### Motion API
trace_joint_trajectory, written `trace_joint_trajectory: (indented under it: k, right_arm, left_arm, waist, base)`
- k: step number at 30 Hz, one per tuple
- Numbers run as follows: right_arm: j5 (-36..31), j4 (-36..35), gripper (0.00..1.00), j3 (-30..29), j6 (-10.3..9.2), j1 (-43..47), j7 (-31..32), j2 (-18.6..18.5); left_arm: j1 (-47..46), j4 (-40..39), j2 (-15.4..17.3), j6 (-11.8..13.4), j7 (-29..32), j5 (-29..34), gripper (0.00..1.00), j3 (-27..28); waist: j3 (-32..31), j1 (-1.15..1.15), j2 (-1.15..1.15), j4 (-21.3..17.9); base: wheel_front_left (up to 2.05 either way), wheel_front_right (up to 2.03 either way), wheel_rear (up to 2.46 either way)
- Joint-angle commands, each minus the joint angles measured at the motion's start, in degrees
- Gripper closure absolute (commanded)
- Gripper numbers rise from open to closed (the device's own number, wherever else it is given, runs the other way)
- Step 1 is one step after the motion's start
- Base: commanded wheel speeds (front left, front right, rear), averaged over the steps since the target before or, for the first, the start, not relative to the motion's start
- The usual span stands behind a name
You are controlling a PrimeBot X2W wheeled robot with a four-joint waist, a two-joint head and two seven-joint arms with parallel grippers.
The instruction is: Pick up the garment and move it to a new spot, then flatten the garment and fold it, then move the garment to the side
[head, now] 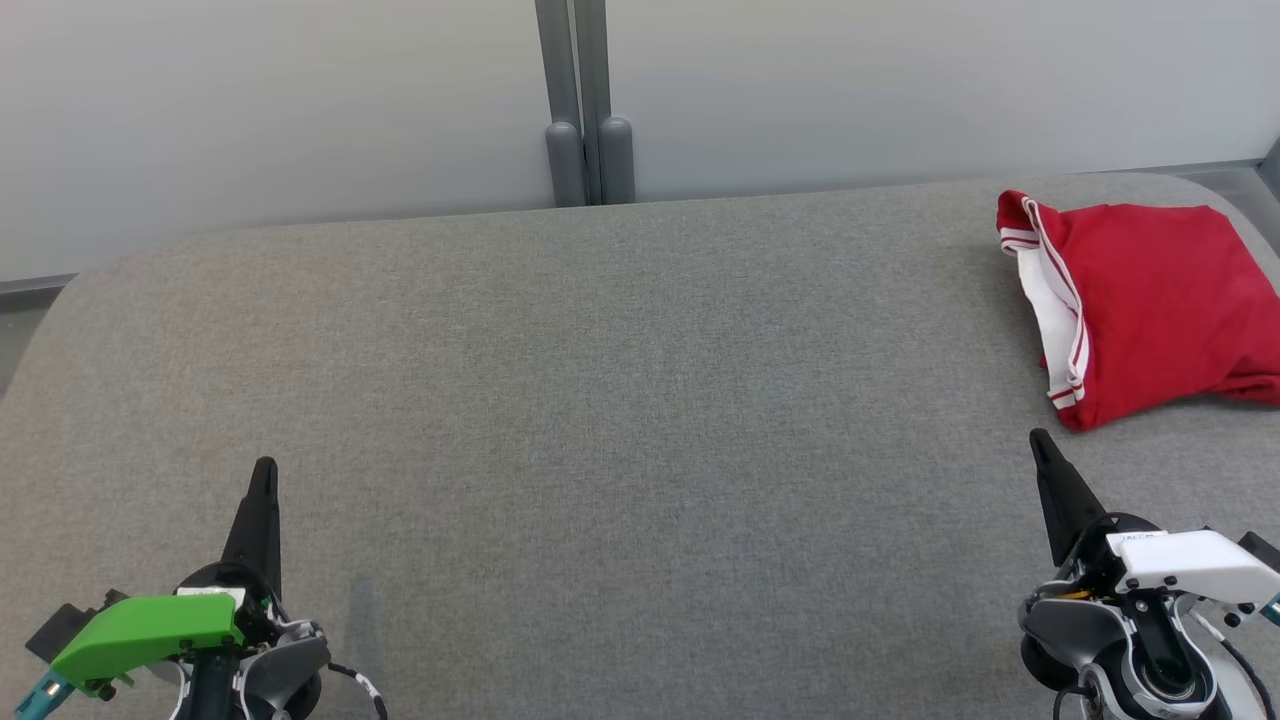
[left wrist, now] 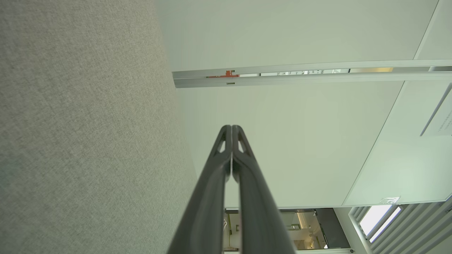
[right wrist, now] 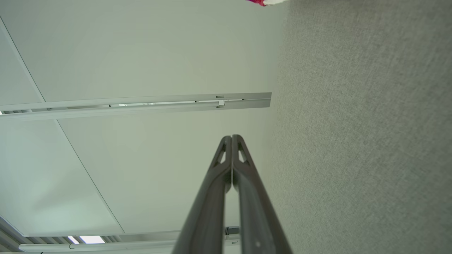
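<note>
Obs. Grey cloth-covered table (head: 620, 400), pale wall panels behind it, a grey post (head: 588, 120) at 12 o'clock.

Garment (head: 1150, 300): red with white striped trim, lying at 2 o'clock on the table, close to the far right corner. It is a compact bundle with the trim running down its left side, and its right part is cut off by the frame edge. Nothing is touching it.

Left gripper (head: 264, 470): at 8 o'clock, low over the table. Its wrist view shows the two dark fingers (left wrist: 212, 183) pressed together at the tips with nothing between them.

Right gripper (head: 1040, 440): at 4 o'clock, just short of the garment's near edge, apart from it. Its fingers (right wrist: 254, 197) are likewise clenched on nothing. A sliver of red and white shows at 12 o'clock in that wrist view.

Step in hand (judgement): both arms sit idle with no cloth in either. The bundle's squared outline and layered edge suggest a fold already set aside, so this may be the last step done. From this angle, though, a neat fold and a loose heap cannot be told apart, and it could equally be the opening pick-up.

Next move, if the pick-up is pending: the right gripper is the nearer one. It would need to part its fingers, reach toward 1 o'clock, and close on the near trim edge, taking all the layers. It would then carry the garment toward the middle of the table, where both arms can reach to spread it.
</note>
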Motion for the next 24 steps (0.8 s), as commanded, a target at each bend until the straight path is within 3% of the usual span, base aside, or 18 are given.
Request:
trace_joint_trajectory:
  k: [1,24]
  right_arm:
    - [0.4,0.1,1.0,0.1,0.0,-0.3,0.2,-0.2]
    - [0.4,0.1,1.0,0.1,0.0,-0.3,0.1,-0.2]
  left_arm:
    - [-0.7,0.1,0.3,-0.3,0.2,0.2,1.0,0.1]
    - [-0.7,0.1,0.3,-0.3,0.2,0.2,1.0,0.1]
  waist:
    - [0.0,0.0,0.0,0.0]
    - [0.0,0.0,0.0,0.0]
  base:
    - [0.0,0.0,0.0]
    - [0.0,0.0,0.0]
